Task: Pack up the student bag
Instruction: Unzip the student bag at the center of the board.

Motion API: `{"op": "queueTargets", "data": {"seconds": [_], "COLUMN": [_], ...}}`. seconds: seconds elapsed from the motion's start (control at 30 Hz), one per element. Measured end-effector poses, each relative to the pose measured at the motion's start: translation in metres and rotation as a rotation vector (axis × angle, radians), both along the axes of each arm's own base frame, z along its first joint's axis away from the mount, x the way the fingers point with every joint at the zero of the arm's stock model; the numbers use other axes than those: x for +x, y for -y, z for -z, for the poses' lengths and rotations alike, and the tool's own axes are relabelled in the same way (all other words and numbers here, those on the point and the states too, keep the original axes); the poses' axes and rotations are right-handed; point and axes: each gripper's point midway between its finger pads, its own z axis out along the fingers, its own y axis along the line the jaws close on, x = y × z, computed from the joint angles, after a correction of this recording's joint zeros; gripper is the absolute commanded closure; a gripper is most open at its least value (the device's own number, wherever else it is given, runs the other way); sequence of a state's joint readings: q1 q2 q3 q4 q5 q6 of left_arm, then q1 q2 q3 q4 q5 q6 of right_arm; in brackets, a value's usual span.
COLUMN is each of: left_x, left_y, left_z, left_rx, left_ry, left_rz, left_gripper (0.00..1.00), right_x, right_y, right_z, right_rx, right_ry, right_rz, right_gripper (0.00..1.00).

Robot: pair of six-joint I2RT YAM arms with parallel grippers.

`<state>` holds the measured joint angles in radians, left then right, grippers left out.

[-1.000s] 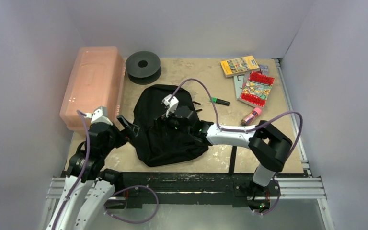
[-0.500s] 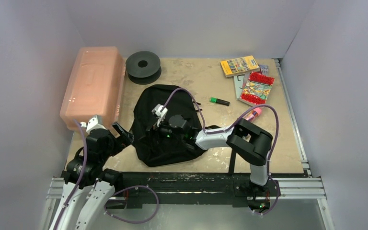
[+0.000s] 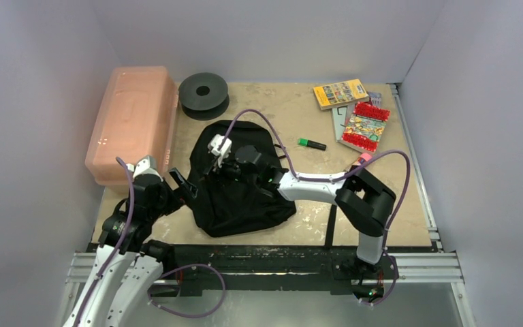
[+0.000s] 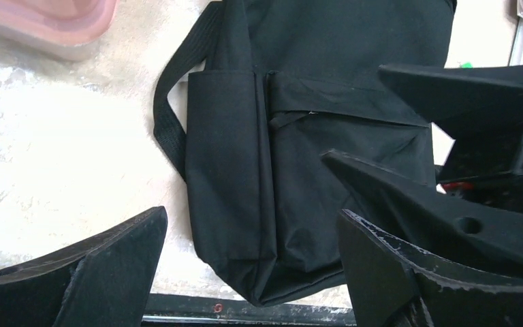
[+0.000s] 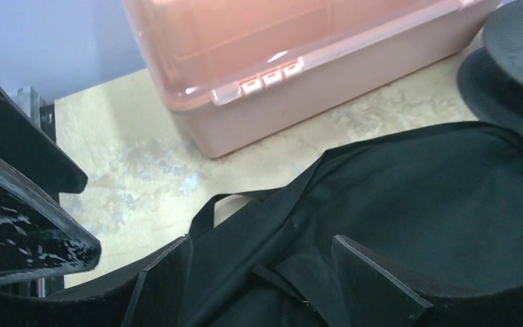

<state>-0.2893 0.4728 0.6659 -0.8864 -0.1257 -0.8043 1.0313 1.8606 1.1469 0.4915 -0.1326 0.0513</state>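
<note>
Left claw [image 4: 248,218] released, wide; student bag [image 4: 327,102] just ahead on counter [image 3: 299,109]. Right claw [image 5: 259,262] spread, above bag. Only right wrist view clearly shows pink box [image 5: 299,41] clasps. Top and left wrist views show books [image 3: 362,126]; their print is unreadable.

We see a black spool [image 3: 203,94]; just left of it sits a pink box [image 3: 133,122] (lid closed), well to its right lie a green marker [image 3: 311,144], a yellow booklet [image 3: 340,93] and a red-bordered book [image 3: 363,127].
</note>
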Motion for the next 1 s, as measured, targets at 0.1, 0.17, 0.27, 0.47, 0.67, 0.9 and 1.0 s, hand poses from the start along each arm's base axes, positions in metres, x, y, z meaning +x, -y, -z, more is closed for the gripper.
{"op": "queueTargets", "data": {"seconds": [0.1,0.17,0.27,0.47,0.67,0.9,1.0], "left_x": [0.008,0.011,0.014,0.012,0.005,0.004,0.004], "left_y": [0.003,0.004,0.002,-0.004,-0.006,-0.006,-0.006], "left_z": [-0.005,-0.009,-0.013,-0.017,-0.016,-0.015,-0.015], "left_rx": [0.006,0.003,0.002,0.0,0.005,0.006,0.006], "left_ry": [0.013,0.019,0.019,0.027,0.017,0.011,0.011], "left_rz": [0.013,0.013,-0.005,-0.049,-0.051,-0.046,-0.045], "left_gripper": [0.06,0.06,0.06,0.07,0.07,0.07,0.07], "right_x": [0.008,0.009,0.005,0.008,0.018,-0.004,-0.011], "right_y": [0.006,0.011,0.021,0.032,0.012,-0.012,-0.021], "right_z": [-0.016,-0.016,-0.008,0.019,0.018,0.03,0.04], "right_rx": [-0.01,-0.023,-0.049,-0.18,-0.228,-0.269,-0.286], "right_ry": [0.013,0.016,0.078,0.291,0.447,0.529,0.538], "right_rz": [0.042,0.063,0.052,-0.014,-0.082,-0.213,-0.245], "right_gripper": [0.21,0.19,0.25,0.36,0.38,0.36,0.39]}}
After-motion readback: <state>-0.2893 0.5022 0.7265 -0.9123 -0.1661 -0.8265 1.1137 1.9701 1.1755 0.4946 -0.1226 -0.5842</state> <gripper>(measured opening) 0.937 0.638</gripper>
